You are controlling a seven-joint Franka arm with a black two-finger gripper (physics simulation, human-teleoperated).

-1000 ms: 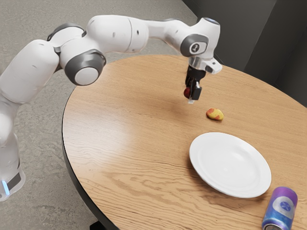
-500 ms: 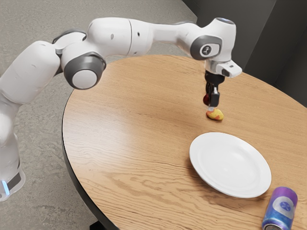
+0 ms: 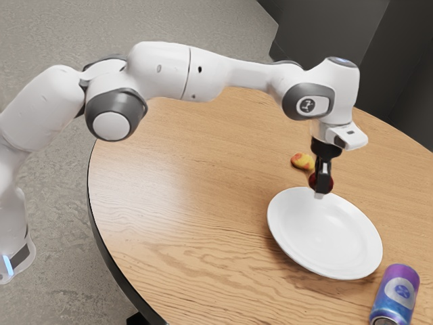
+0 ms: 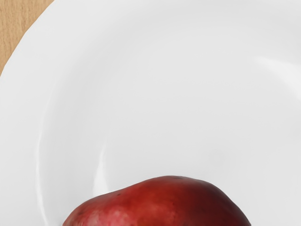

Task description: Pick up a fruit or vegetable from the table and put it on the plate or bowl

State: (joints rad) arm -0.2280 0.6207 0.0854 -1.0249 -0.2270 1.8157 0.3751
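Observation:
My gripper (image 3: 321,184) is shut on a small dark-red fruit (image 3: 314,180) and hangs just above the rim of the white plate (image 3: 338,244) on its side nearer the arm. In the wrist view the red fruit (image 4: 160,203) bulges up right under my hand, with the plate (image 4: 155,94) spread out beneath it. A yellow-and-red fruit (image 3: 302,161) lies on the wooden table behind the gripper, a short way from the plate.
A purple can (image 3: 396,295) lies on the round table (image 3: 183,196) at the exterior view's lower right, just past the plate. The table edge curves along the exterior view's left and bottom. Dark walls stand behind.
My arm has swung toward the exterior view's right and downward with the red fruit, passing over the yellow-and-red fruit and arriving above the plate's rim.

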